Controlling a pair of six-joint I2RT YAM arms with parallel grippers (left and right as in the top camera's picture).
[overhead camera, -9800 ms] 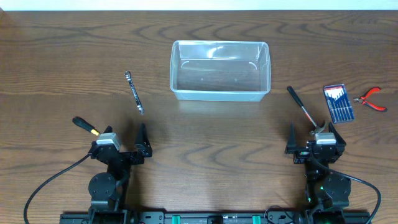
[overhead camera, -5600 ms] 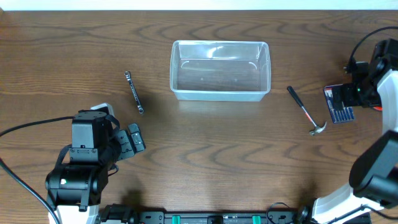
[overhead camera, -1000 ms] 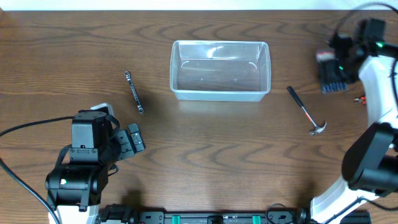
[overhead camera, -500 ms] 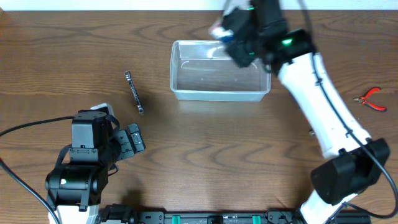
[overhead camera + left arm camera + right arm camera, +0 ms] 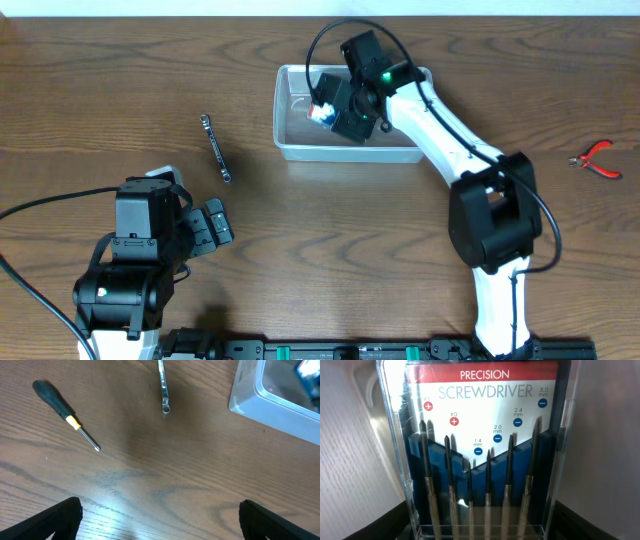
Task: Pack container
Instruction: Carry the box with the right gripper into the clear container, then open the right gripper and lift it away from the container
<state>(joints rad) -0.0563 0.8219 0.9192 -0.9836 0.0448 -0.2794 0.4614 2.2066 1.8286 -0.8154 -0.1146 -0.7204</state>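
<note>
Overhead: right claw (image 5: 338, 108), gripping screwdriver set (image 5: 480, 460), hovers over container (image 5: 350, 152); left claw (image 5: 213, 224) wide.

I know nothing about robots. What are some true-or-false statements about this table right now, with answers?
1. The right gripper holds a clear plastic case of precision screwdrivers above the clear plastic tub. True.
2. The silver wrench lies inside the tub. False: it lies on the table, left of the tub.
3. The left gripper is open and empty. True.
4. The red-handled pliers are in the left gripper. False: they lie on the table, far right.
</note>
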